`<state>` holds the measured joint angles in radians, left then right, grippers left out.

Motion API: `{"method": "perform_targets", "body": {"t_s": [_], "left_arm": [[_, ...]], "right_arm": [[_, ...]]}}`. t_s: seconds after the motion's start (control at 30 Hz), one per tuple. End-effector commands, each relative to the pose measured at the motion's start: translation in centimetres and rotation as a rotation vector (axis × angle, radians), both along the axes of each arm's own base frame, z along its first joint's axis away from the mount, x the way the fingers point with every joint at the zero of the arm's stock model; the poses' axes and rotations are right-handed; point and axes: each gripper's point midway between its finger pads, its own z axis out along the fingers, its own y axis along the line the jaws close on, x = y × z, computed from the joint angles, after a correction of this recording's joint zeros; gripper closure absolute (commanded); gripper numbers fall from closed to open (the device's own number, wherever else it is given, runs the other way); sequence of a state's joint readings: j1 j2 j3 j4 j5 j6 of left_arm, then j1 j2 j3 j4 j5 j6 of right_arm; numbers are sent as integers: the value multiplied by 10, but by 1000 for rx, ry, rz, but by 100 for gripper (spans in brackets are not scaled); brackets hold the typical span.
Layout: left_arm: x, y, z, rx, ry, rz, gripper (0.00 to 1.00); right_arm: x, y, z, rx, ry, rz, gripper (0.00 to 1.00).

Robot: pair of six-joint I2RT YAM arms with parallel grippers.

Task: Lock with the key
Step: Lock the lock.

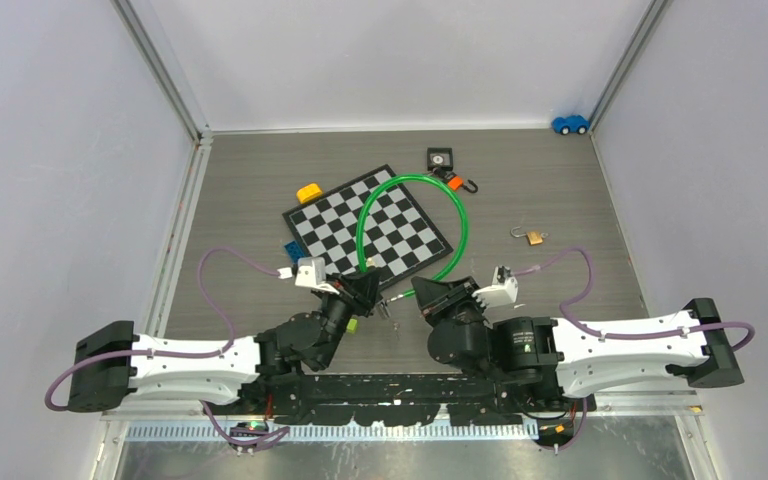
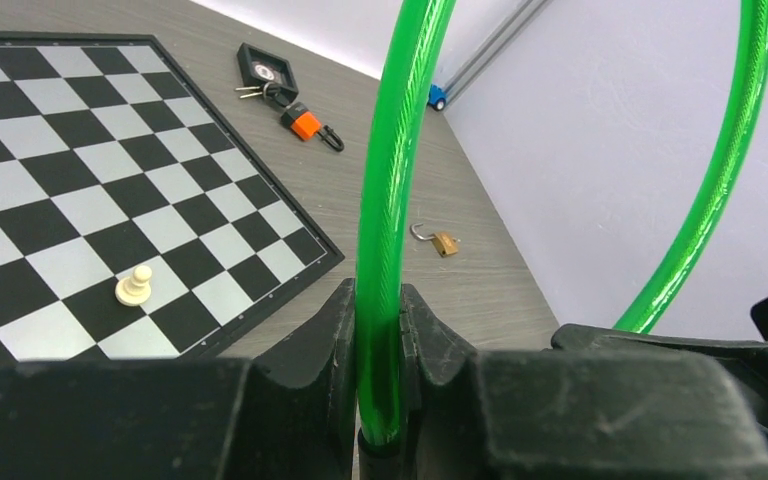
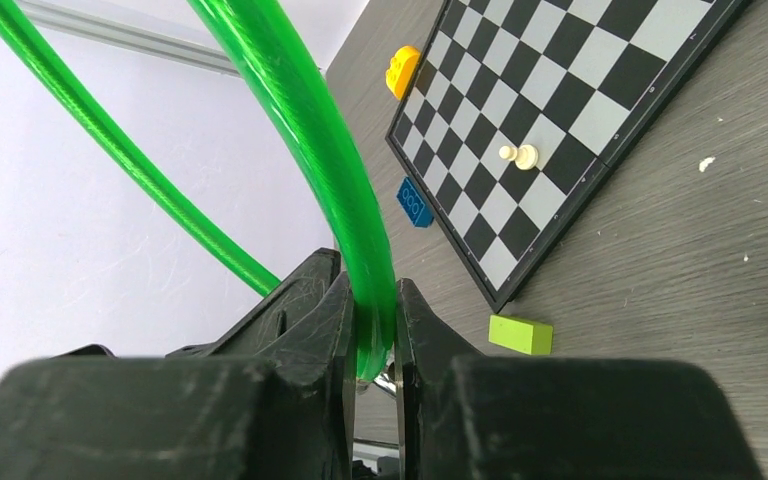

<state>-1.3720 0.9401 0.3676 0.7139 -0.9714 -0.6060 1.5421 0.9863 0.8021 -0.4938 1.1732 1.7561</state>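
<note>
Grey bench [image 1: 580, 200], beside the chessboard [image 1: 400, 232]: my left hand [image 1: 367, 286] and right hand [image 1: 430, 292] each clamp the green cable lock [image 2: 387, 200]; I'd align ends squarely.

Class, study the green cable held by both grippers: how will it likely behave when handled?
The green cable probably acts springy, not floppy: it holds a smooth arch between the left gripper and right gripper. Its glossy sheath may slip in the fingers. Released, it would likely spring wider.

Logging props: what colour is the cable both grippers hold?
Green cable, clearest in the left wrist view.
</note>
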Motion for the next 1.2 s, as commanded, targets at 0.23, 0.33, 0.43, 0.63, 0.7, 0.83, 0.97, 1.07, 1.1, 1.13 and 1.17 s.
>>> {"method": "perform_targets", "body": {"t_s": [0.23,0.33,0.43,0.63,0.7,0.83,0.97,1.07,1.1,1.13,1.17], "left_arm": [[-10,-18,39,-38,-98,-106,100],[-11,-18,41,-40,-103,-110,100],[-11,-18,42,-41,-106,-110,100],[-11,-16,46,-49,-112,-111,100],[-11,-16,46,-50,-112,-110,100],[-11,-14,46,-50,-114,-105,100],[-10,-12,47,-48,-116,-94,100],[-9,-11,46,-46,-117,-85,100],[-8,-11,46,-46,-118,-82,100],[-8,-11,45,-44,-119,-82,100],[-8,-11,45,-43,-119,-83,100]], "right_arm": [[10,-6,18,52,-45,-80,100],[10,-6,12,44,-32,-83,100],[10,-6,8,46,-27,-85,100],[10,-9,2,53,-18,-89,100],[10,-9,1,51,-17,-87,100],[9,-6,-3,47,-6,-77,100],[7,-4,-7,43,9,-66,100],[6,-2,-9,42,18,-60,100],[6,-1,-10,42,21,-57,100],[6,0,-10,44,24,-54,100],[5,1,-11,45,26,-51,100]]}}
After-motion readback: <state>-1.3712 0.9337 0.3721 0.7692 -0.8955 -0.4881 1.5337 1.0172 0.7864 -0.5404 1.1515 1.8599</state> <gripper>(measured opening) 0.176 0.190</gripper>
